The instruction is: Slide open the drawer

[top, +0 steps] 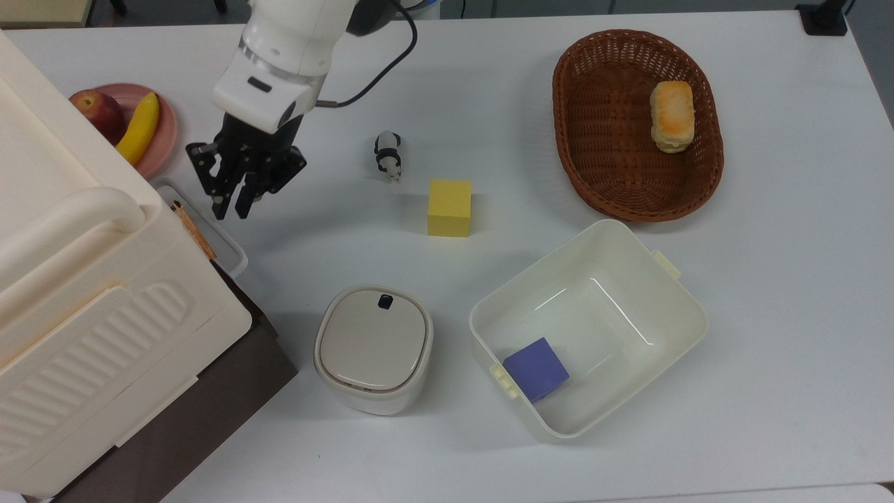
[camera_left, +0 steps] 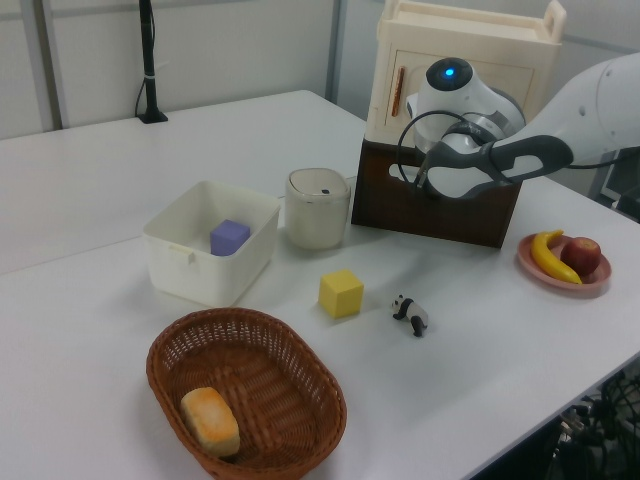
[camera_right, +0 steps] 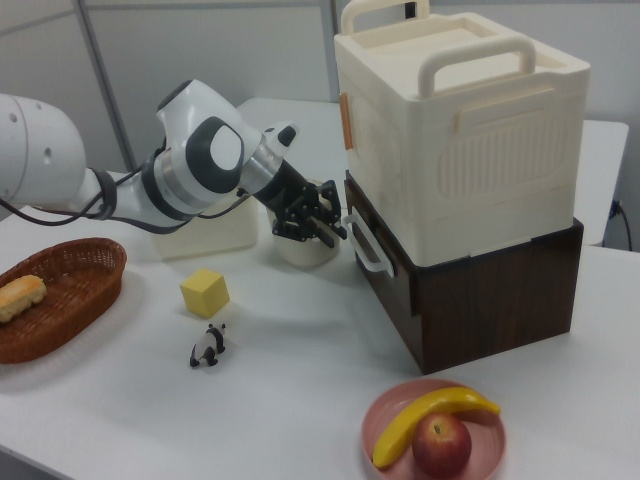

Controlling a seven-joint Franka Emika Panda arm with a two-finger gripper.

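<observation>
The drawer (camera_right: 385,262), dark brown with a white loop handle (camera_right: 366,246), sits in the wooden base under a cream ribbed box (camera_right: 455,120) on the desk (top: 489,105). The tool (top: 232,207) hovers just beside the handle, apart from it, on the top view's right. Its fingers (top: 242,207) are slightly parted and hold nothing.

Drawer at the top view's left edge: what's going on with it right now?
A Franka arm is working at the drawer in the dark wooden base under the cream ribbed box. Its gripper hangs just off the drawer's white loop handle, on the right view's left of it; contact cannot be made out. The drawer front stands slightly out from the base, so it is open a crack.
</observation>
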